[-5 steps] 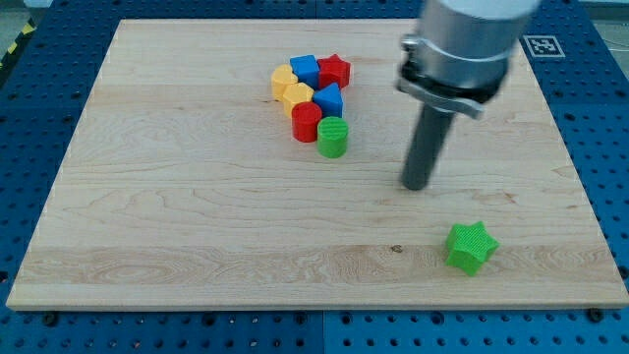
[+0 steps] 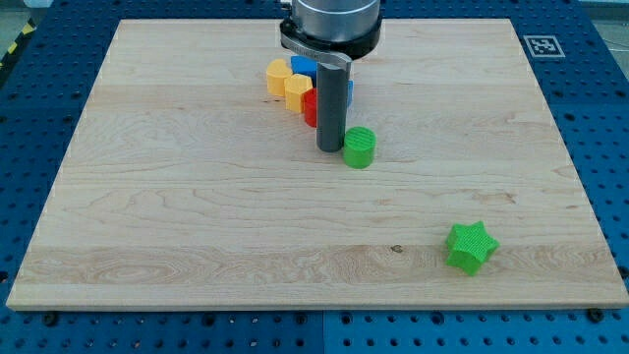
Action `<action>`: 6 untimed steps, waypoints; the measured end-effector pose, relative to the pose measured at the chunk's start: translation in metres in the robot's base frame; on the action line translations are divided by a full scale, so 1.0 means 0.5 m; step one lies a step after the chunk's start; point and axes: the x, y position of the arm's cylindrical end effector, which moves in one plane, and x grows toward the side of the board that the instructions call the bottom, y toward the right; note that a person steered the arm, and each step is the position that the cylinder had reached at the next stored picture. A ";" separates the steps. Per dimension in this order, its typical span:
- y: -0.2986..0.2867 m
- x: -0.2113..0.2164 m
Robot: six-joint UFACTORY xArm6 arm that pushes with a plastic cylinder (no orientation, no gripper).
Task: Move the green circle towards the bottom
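Note:
The green circle [image 2: 360,147] stands on the wooden board [image 2: 197,216] near the middle, a little right of centre. My tip [image 2: 329,149] rests on the board right beside the circle's left side, touching or nearly touching it. The rod rises toward the view's top and hides part of the block cluster behind it.
A cluster sits above the tip: two yellow blocks [image 2: 287,81], two blue blocks [image 2: 304,66] and a red block [image 2: 311,106], partly hidden by the rod. A green star [image 2: 470,247] lies at the lower right. The board's edges drop to a blue perforated table [image 2: 600,118].
My tip swung from the circle's right to its left side. The green circle shifted right and slightly down, away from the cluster. The red star is now hidden.

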 end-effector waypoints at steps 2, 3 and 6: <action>0.000 0.002; 0.000 0.076; 0.001 0.002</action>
